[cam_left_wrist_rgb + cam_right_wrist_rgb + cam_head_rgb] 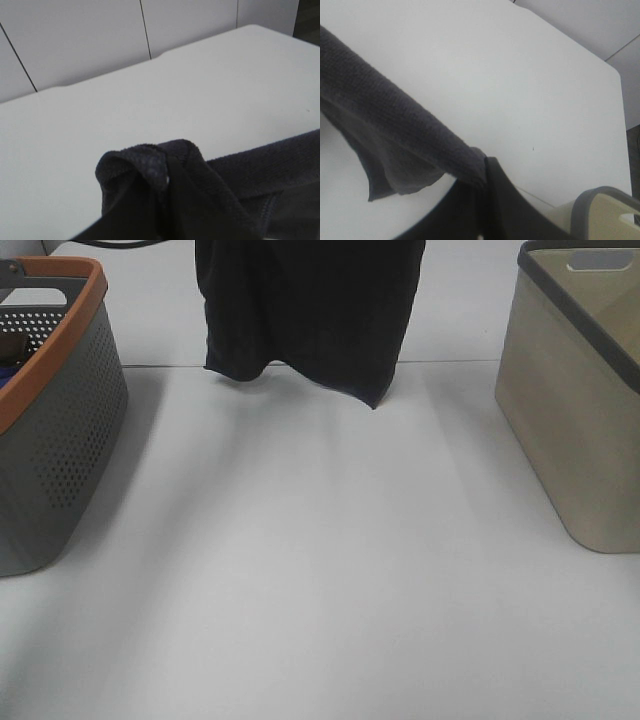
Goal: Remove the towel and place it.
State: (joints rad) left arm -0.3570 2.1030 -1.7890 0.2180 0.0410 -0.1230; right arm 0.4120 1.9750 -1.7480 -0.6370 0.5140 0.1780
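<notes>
Held aloft, the towel (310, 310) apparently hangs vertically.

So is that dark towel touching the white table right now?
Apart. In the exterior high view the towel hangs in the air, its lowest corner clear of the table, with its soft shadow falling well below it.

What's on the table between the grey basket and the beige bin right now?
Only bare table between the grey basket and the beige bin in the exterior high view; the towel hangs above the far part.
</notes>
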